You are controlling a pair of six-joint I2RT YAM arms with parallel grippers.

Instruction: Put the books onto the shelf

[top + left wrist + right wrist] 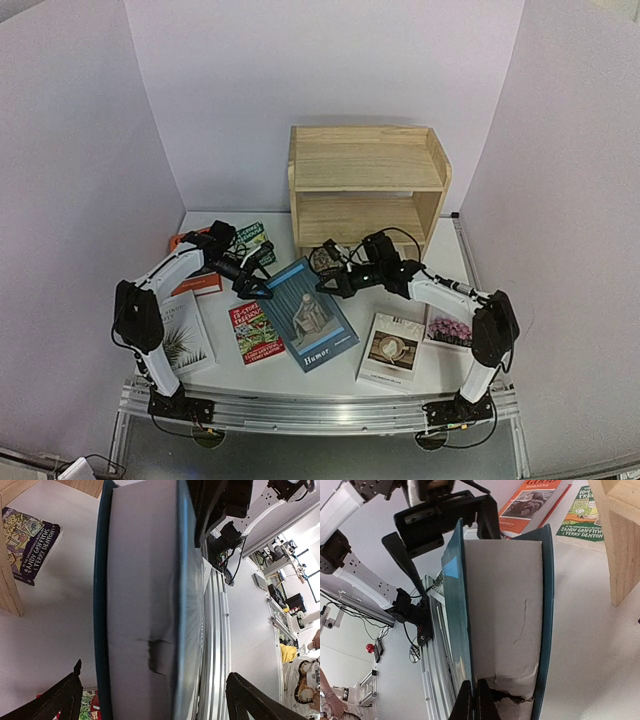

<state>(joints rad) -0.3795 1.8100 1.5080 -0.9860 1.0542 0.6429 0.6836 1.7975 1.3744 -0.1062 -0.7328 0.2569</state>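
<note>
Large dark blue Humor book [312, 318] lay just in front of the light wooden two-tier shelf [365, 180]. Right gripper [472, 702]: jaws together, seemingly pinching the front cover alone. Left gripper [152, 690]: jaws wide apart, straddling the opposite edge, not touching. Judged heavy, stiff-boarded, glossy; a cover-only grip would let it flop open. Better hold: clamp across both covers and page block [505, 605].
</note>
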